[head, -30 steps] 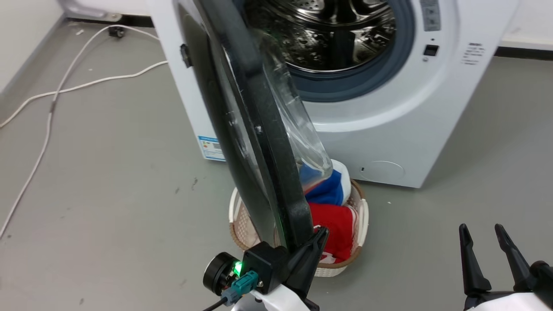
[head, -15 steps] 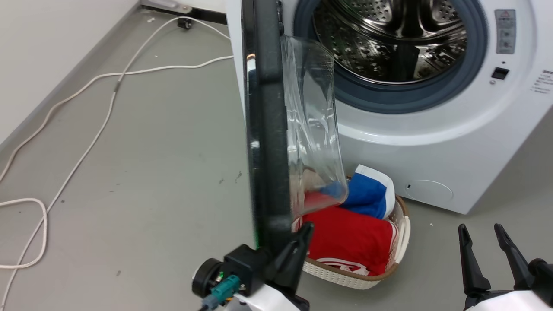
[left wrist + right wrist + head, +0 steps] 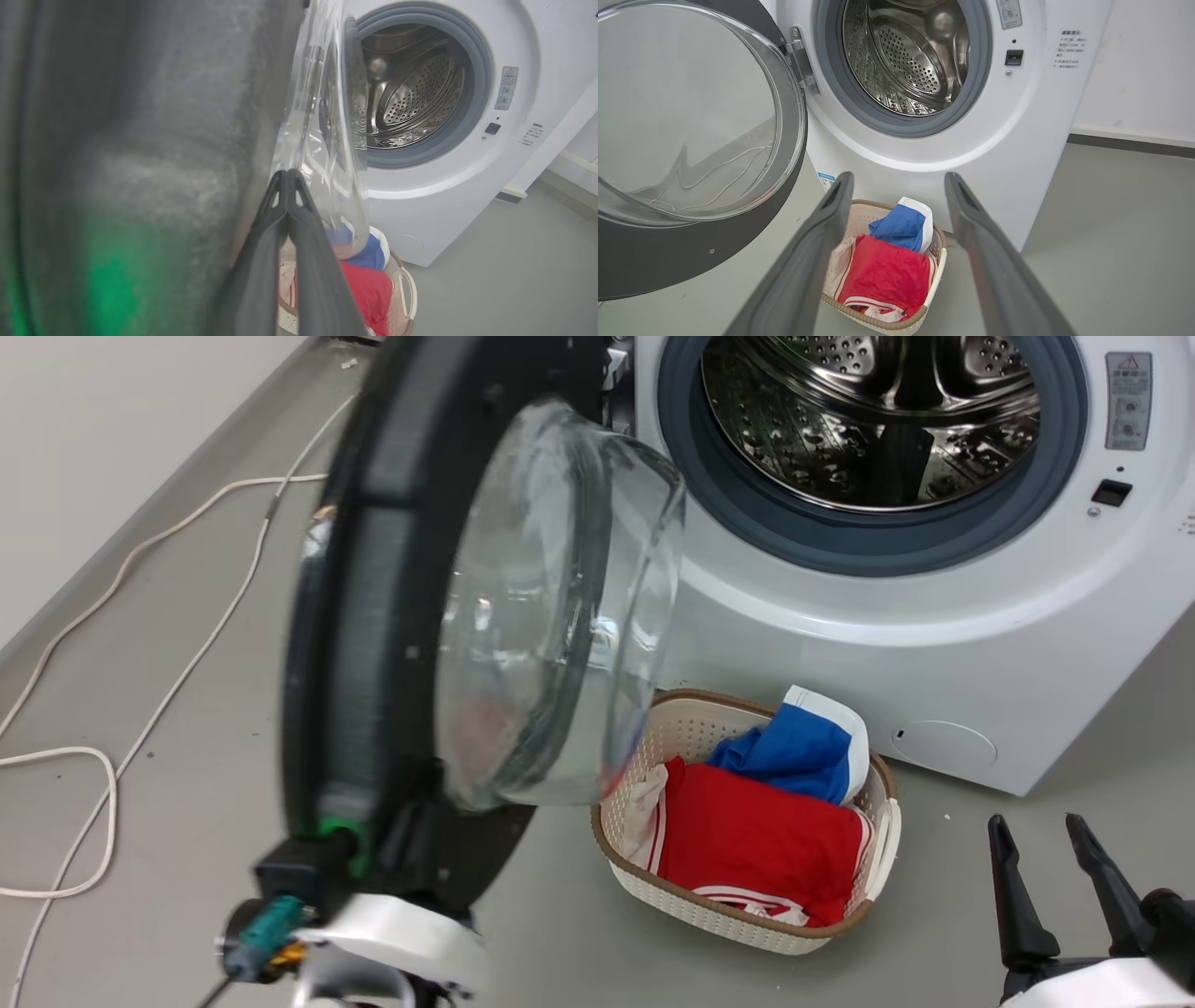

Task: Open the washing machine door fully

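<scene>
Two fingertips together on left end effector [image 3: 287,175] beside door [image 3: 140,140], left wrist view

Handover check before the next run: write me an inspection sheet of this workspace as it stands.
Surface: grey floor, a few small marks.
Job's things: washing machine door stands open on its hinge, well clear of the steel drum.
Clutter: basket on the floor before the machine, holding a red garment and a blue garment.
Grippers: left tool shut, beside the door's lower edge, contact unclear; right tool open, holding nothing.
Cables: white cable looping over the floor at left.
Surroundings: white washing machine; pale wall.
</scene>
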`<state>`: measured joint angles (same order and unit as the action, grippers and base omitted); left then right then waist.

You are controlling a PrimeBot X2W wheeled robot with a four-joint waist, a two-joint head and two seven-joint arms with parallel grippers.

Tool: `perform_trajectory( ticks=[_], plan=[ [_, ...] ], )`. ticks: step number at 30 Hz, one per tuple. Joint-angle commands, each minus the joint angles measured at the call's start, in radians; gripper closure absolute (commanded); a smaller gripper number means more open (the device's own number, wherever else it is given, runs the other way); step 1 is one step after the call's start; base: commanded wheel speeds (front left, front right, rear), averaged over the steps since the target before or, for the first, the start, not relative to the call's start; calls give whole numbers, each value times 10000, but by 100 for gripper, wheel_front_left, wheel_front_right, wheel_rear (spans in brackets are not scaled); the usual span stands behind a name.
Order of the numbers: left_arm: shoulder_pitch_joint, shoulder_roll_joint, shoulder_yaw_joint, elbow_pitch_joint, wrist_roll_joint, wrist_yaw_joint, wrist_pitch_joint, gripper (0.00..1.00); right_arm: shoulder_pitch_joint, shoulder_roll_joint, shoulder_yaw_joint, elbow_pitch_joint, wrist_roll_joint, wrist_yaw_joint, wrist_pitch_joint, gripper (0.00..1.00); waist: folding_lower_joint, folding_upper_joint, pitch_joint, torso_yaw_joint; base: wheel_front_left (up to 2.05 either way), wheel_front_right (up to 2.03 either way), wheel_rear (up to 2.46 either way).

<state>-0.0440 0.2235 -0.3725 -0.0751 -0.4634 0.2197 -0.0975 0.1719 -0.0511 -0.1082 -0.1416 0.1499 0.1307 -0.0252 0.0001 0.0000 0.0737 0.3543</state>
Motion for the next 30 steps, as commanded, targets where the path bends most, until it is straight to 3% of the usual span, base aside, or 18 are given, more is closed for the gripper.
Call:
perform_trajectory(
  ticks=[1,8,17,23,30],
  plan=[
    [-120,290,520,332,-180,22,-175,100,-171,12,-3,-19,52,1,4,0,-1,0,121,-116,0,0,0],
    [-544,946,2067,1270,-892,-11,-795,100,-384,12,10,-13,15,1,28,0,-1,0,519,-475,0,0,0],
    [-1552,1707,3619,3278,-1840,-410,-1201,100,-769,12,-77,-102,-133,1,104,0,-1,0,1170,-761,0,0,0],
    [-2147,2062,4139,4503,-2192,-715,-1362,100,-916,14,-94,-63,-194,1,112,0,-1,0,1333,-830,0,0,0],
    [-2478,2082,4254,5176,-2191,-939,-1519,100,-1002,-3,-118,-17,-208,1,129,0,-1,0,1328,-810,0,0,0]
  ],
)
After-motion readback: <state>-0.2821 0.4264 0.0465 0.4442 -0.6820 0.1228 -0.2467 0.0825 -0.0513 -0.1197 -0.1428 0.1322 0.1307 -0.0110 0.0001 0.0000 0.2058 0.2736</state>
